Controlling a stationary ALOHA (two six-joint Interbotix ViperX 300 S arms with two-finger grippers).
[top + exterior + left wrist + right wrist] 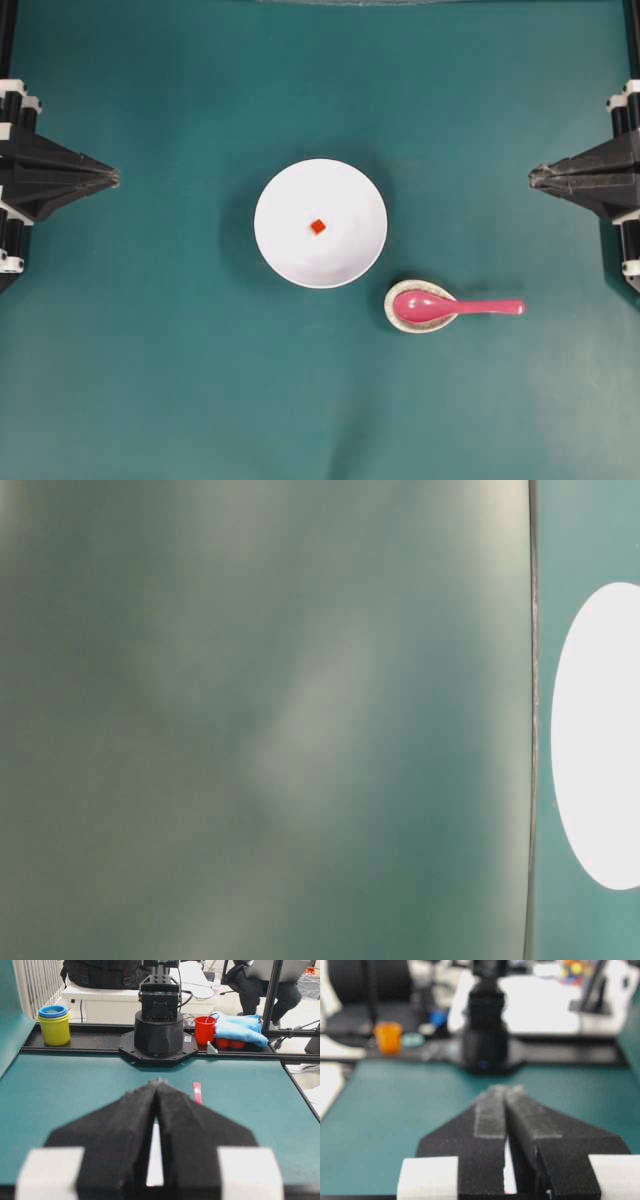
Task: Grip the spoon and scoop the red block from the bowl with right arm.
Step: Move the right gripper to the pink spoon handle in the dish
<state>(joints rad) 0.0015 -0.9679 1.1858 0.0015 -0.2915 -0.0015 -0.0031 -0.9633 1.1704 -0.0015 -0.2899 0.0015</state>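
Observation:
A white bowl point(320, 223) stands mid-table with the tiny red block point(318, 226) at its centre. The pink spoon point(455, 307) lies to the bowl's lower right, its scoop in a speckled rest and its handle pointing right. My right gripper point(533, 178) is parked at the right edge, tips together and holding nothing, well above and right of the spoon handle. My left gripper point(114, 178) is parked at the left edge, also shut and empty. In the left wrist view the closed fingers point(158, 1081) hide most of the bowl; the spoon handle point(197, 1093) peeks out beside them. The right wrist view shows closed fingers point(506, 1089).
The speckled off-white spoon rest point(400, 318) sits under the spoon's scoop. Teal mat point(180, 380) covers the table. The table-level view is blurred, showing only a white blob of the bowl point(598, 735). Cups point(53, 1024) and clutter sit beyond the table's far edge.

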